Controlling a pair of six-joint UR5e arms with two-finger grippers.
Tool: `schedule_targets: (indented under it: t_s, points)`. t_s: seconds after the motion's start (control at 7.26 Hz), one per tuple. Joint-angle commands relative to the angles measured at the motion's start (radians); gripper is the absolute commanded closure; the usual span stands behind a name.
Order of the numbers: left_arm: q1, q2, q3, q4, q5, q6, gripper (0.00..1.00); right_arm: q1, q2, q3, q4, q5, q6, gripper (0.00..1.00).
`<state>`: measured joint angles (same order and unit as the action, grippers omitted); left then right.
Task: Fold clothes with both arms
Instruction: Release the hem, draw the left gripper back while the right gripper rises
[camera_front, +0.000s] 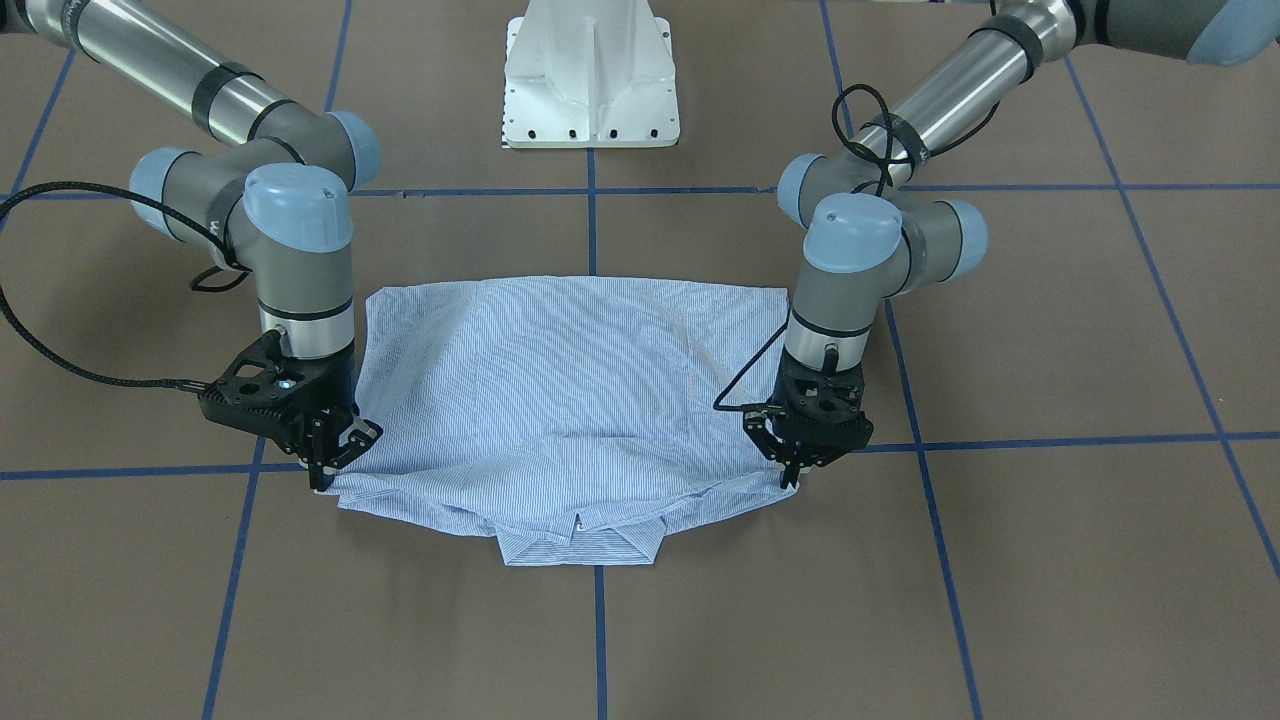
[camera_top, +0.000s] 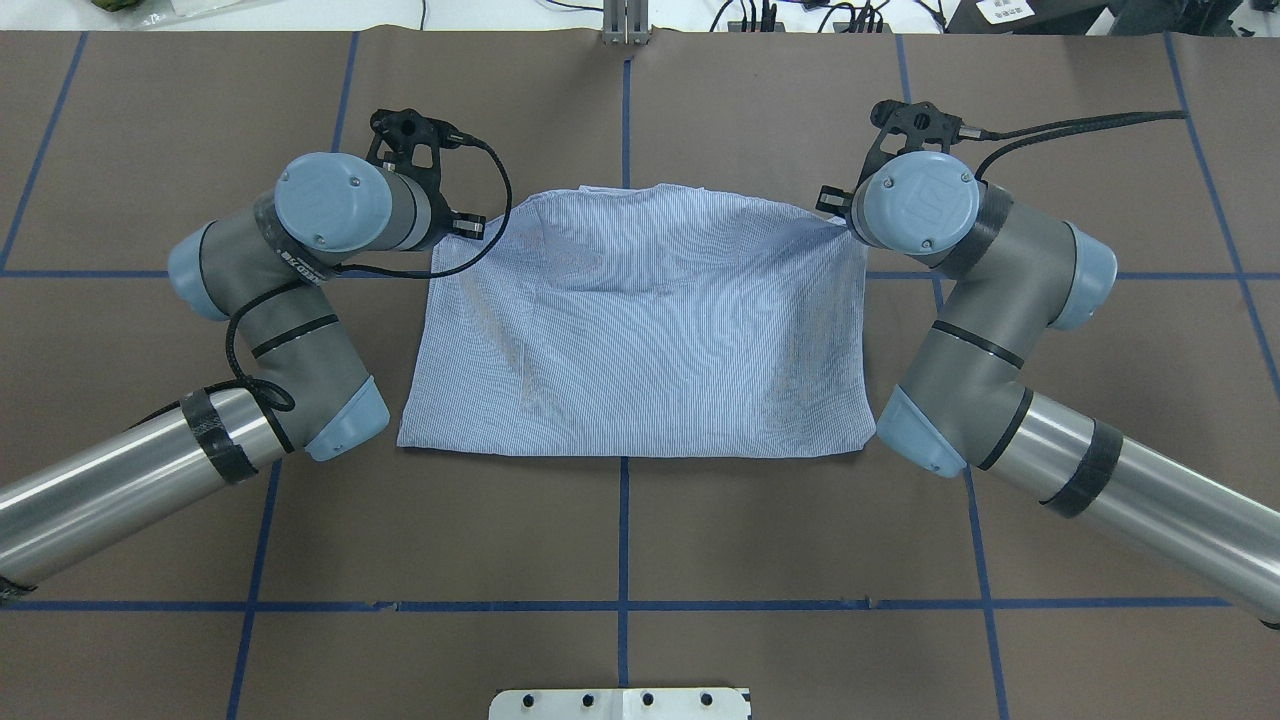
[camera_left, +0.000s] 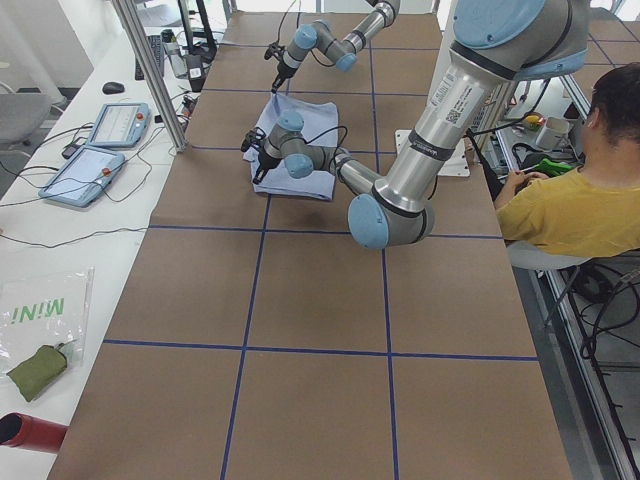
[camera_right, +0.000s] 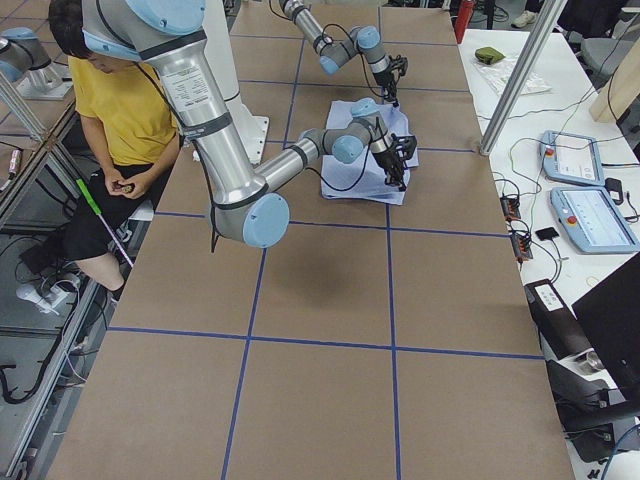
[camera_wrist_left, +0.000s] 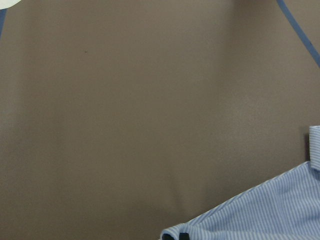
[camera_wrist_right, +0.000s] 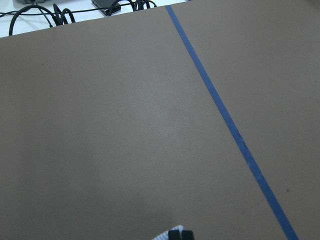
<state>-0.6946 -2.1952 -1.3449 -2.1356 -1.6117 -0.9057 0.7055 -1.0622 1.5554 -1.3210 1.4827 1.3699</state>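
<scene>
The light blue striped shirt (camera_front: 570, 380) lies folded on the brown table between both arms, its collar (camera_front: 580, 545) poking out at the edge far from the robot. My left gripper (camera_front: 795, 472) is shut on one far corner of the shirt. My right gripper (camera_front: 325, 472) is shut on the other far corner. From overhead the shirt (camera_top: 640, 340) is a smooth rectangle, and the wrists partly hide both grippers. The left wrist view shows the shirt's edge (camera_wrist_left: 265, 215) beside a black fingertip. In the right wrist view only a scrap of cloth (camera_wrist_right: 165, 236) shows at the fingertips.
The white pedestal base (camera_front: 590, 75) stands behind the shirt, on the robot's side. Blue tape lines (camera_front: 600, 620) grid the table. A seated person in yellow (camera_left: 570, 200) is at the robot's side. Control tablets (camera_left: 100, 150) and cables lie on a white side bench.
</scene>
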Motion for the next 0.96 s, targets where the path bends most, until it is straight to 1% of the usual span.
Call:
schedule_targets:
  t_s: [0.0,0.14,0.28,0.41,0.55,0.69,0.83]
  points:
    - [-0.014,0.000,-0.002,-0.044,-0.008,0.042,0.73,0.002,0.004,0.006,0.002,0.007,-0.003,0.47]
    - [-0.031,0.011,-0.007,-0.091,-0.083,0.118,0.01,0.011,0.008,0.026,0.002,0.016,-0.012,0.00]
    - [-0.043,0.026,-0.041,-0.098,-0.173,0.125,0.00,0.035,0.005,0.061,0.002,0.095,-0.046,0.00]
    - [-0.042,0.081,-0.122,-0.098,-0.207,0.125,0.00,0.049,-0.014,0.108,0.002,0.141,-0.054,0.00]
    - [-0.037,0.141,-0.205,-0.098,-0.211,0.122,0.00,0.048,-0.047,0.150,0.002,0.142,-0.054,0.00]
    - [-0.026,0.203,-0.276,-0.099,-0.211,0.091,0.00,0.046,-0.054,0.163,0.002,0.140,-0.052,0.00]
    - [0.012,0.260,-0.314,-0.130,-0.209,0.012,0.00,0.045,-0.055,0.163,0.002,0.139,-0.052,0.00]
